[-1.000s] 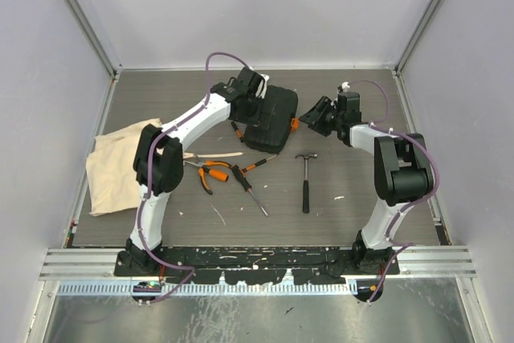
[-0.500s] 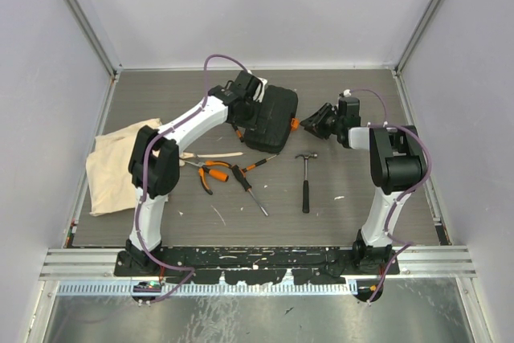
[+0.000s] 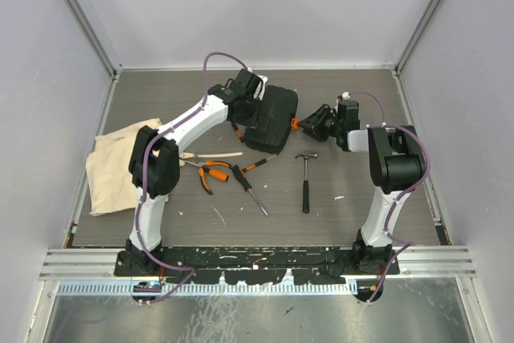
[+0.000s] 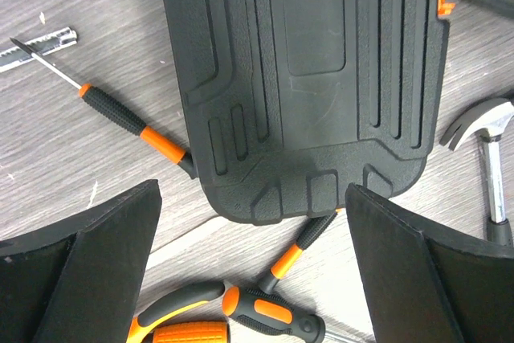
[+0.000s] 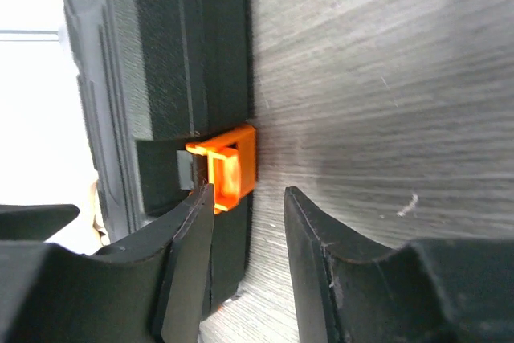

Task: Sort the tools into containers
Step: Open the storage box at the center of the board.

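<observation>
Below the spread left tool [image 4: 250, 198] lies the case [image 4: 305, 78]; right tool [image 5: 249, 198] parted at latch [image 5: 229, 166].

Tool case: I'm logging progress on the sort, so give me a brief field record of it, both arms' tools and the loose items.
case: closed, lying flat
orange latch: on the case's side, facing the right arm
left tool: open, above the case
right tool: open, fingers at the latch
outside the case: hammer, pliers, screwdrivers
cloth bag: far left
</observation>
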